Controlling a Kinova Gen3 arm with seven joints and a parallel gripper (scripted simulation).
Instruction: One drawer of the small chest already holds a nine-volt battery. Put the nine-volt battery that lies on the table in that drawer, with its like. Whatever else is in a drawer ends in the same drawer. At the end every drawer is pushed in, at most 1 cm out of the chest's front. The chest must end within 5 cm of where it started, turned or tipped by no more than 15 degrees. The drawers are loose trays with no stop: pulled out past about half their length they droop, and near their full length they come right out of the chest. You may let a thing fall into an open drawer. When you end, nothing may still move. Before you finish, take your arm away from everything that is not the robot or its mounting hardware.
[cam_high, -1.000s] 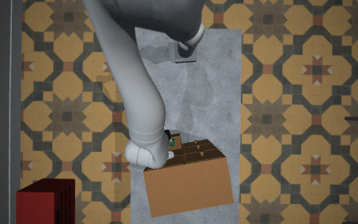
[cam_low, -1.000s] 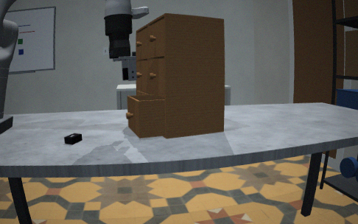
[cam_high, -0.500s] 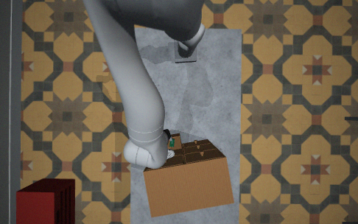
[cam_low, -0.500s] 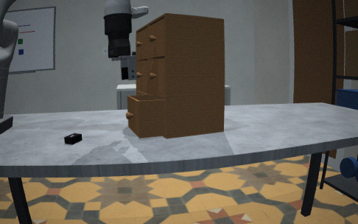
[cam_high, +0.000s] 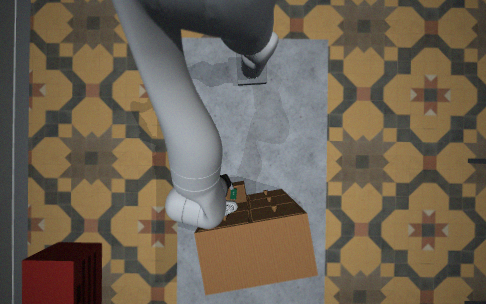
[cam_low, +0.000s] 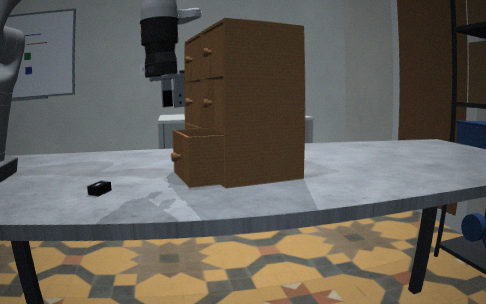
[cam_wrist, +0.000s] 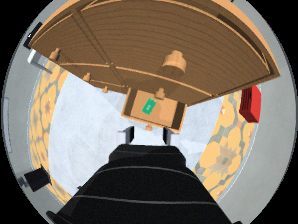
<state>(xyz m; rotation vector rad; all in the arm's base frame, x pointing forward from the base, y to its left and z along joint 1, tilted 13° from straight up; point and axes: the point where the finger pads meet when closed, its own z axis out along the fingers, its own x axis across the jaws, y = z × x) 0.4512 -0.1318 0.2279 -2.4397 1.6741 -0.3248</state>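
Exterior view: your wide-open hand (cam_low: 173, 103) (cam_wrist: 148, 132) hangs above the pulled-out brown wooden drawer (cam_high: 241, 187) (cam_low: 204, 161) (cam_wrist: 169, 109); the small black block-shaped battery (cam_low: 99, 188) lies well apart, baseward.

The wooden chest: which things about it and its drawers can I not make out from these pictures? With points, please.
- Contents of the brown wooden chest's (cam_high: 256, 255) (cam_low: 264, 105) (cam_wrist: 150, 30) shut drawers: hidden by their fronts in every view.
- Inside of the open bottom drawer (cam_low: 206, 160) (cam_wrist: 167, 112): exterior view, hidden by its side wall.
- Marking on the green rectangular item (cam_high: 233, 193) (cam_wrist: 149, 106): wrist view, too small.
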